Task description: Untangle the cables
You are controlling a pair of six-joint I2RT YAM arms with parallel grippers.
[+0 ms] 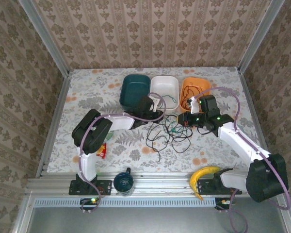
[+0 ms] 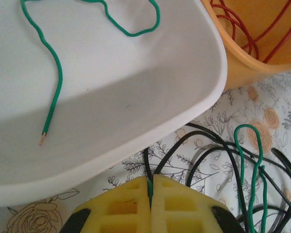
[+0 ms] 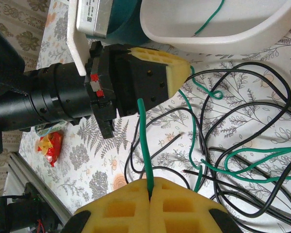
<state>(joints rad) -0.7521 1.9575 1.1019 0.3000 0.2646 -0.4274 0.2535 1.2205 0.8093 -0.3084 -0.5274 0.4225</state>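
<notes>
Pinching a green cable (image 3: 145,145), right gripper (image 3: 150,193) fully closed, left gripper (image 2: 150,191) likewise clamped on a green strand (image 2: 149,186), both just in front of white bin (image 1: 162,87), loose cables (image 1: 170,130) tangled on surface (image 1: 87,97) before that bin

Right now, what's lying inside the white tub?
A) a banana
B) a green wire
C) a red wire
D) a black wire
B: a green wire lies curled on the floor of the white tub, with its bare copper tip showing at one end.
</notes>
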